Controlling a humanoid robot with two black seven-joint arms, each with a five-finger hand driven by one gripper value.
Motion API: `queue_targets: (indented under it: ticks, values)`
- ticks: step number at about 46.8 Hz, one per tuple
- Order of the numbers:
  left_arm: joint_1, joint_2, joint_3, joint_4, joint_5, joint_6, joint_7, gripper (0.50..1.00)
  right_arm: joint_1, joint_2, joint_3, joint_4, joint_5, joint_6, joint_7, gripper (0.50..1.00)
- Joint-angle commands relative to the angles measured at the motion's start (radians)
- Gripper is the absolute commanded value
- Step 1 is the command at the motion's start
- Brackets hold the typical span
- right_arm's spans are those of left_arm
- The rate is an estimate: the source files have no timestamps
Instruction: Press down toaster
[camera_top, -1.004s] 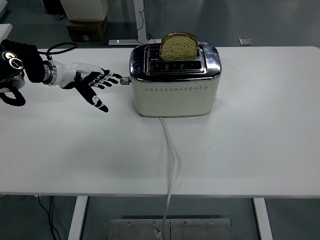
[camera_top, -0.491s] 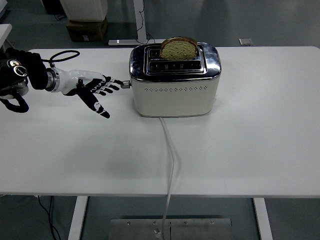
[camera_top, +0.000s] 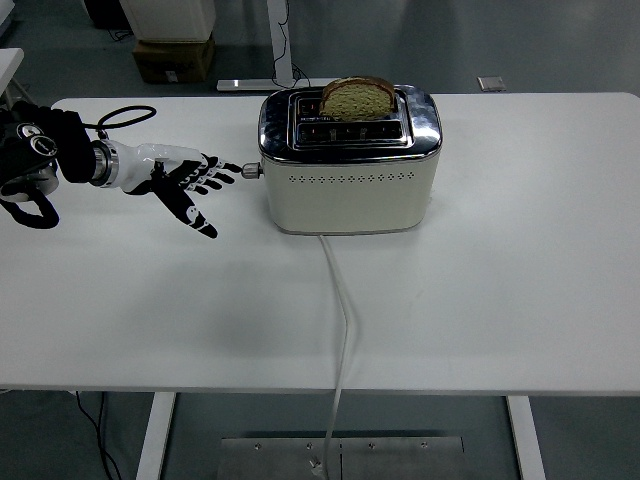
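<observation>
Reaching in from nine o'clock, the left robot hand (camera_top: 185, 180) spreads its fingers wide, holding nothing, fingertips at the lever (camera_top: 250, 171) of the cream toaster (camera_top: 350, 185) on the desk (camera_top: 500, 290).

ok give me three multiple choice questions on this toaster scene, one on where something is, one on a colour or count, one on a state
1. Where is the toaster's lever?
A. on the toaster's left end, by the left hand
B. on the toaster's right end
C. on top between the slots

2. How many bread slices show in the toaster?
A. none
B. one
C. three

3. What state is the left hand in?
A. curled in a fist
B. clamped around the cord
C. fingers spread, holding nothing

Answers:
1. A, the small knob sticks out of the left end, at the fingertips.
2. B, a single slice stands in the rear slot.
3. C, the fingers fan out toward the lever and the white cord runs off the table's near edge untouched.
</observation>
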Motion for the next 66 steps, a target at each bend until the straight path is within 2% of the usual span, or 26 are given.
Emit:
queue_targets:
  ticks: [1,28,66]
  values:
    - [0.007,-0.008,-0.001,0.001,0.0,0.007,-0.001,1.0,0.0,0.0,0.0,0.0,-0.001,0.0,-0.001,1.0]
    - [0.01,-0.021,-0.001,0.013,-0.007,0.014,-0.001,1.0,0.0,0.0,0.0,0.0,-0.001,0.0,-0.001,1.0]
    - [-0.039,0.026,-0.003,0.013,-0.011,0.013,-0.001,1.0,0.0,0.0,-0.001,0.0,-0.001,0.0,-0.001,1.0]
